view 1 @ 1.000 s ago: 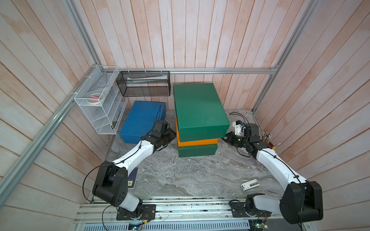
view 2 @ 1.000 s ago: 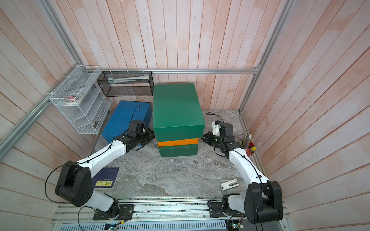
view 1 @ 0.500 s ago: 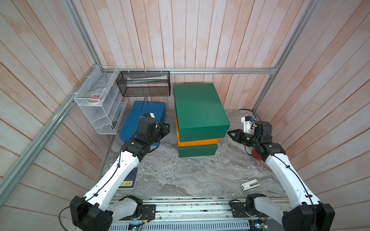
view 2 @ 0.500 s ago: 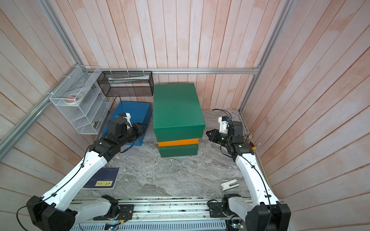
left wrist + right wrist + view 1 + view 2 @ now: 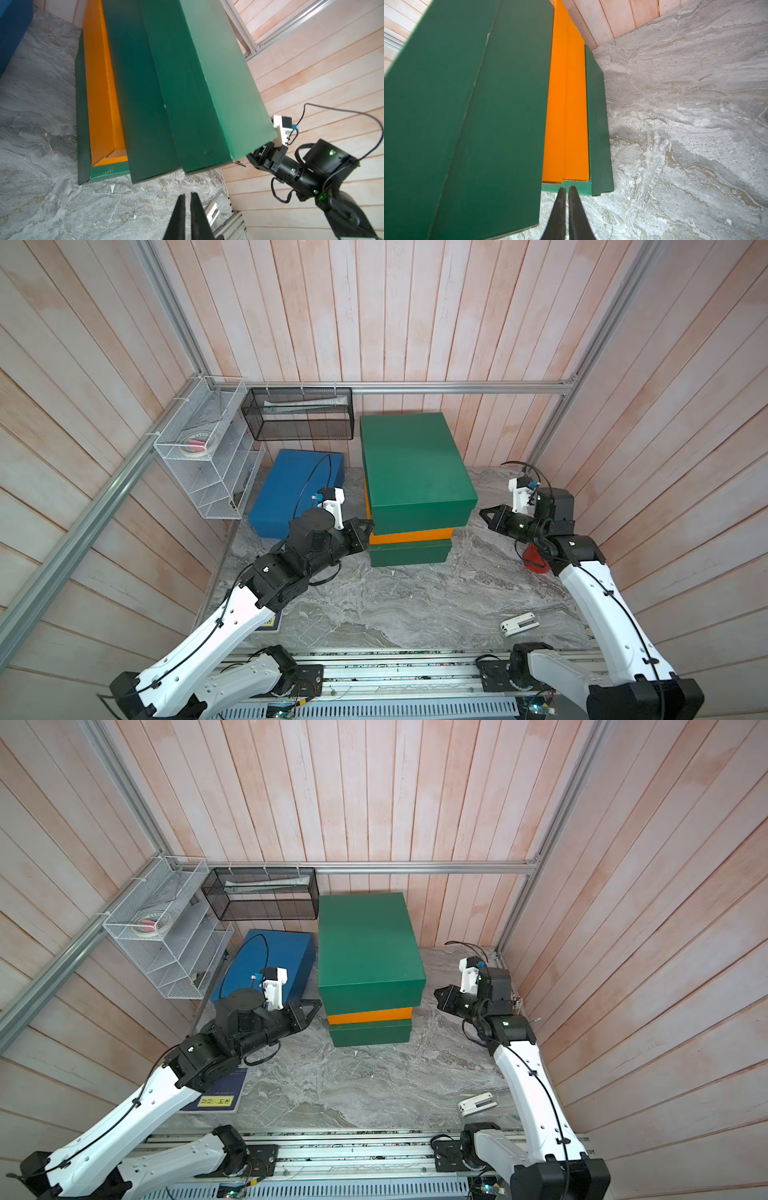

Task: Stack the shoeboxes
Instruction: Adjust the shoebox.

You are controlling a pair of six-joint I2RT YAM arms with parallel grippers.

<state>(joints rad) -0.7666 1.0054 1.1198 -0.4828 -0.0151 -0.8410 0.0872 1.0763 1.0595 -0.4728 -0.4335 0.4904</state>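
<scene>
Orange box (image 5: 409,535) part-hidden under top green box (image 5: 415,472); blue box (image 5: 286,485) part-covered; L gripper (image 5: 370,524), R gripper (image 5: 483,513) clenched, empty.

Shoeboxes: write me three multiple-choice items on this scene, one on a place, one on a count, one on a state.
1. Where is the blue shoebox relative to the stack?
A. on top of it
B. on the table beside it
C. under it

2. How many boxes form the stack?
A. two
B. three
C. four

3. The left hand is:
A. shut, empty
B. wide open
C. shut on a box

Key:
1 B, it lies flat on the table next to the stack.
2 B, dark green, orange and dark green are piled up.
3 A, its jaws meet on nothing in the left wrist view.
</scene>
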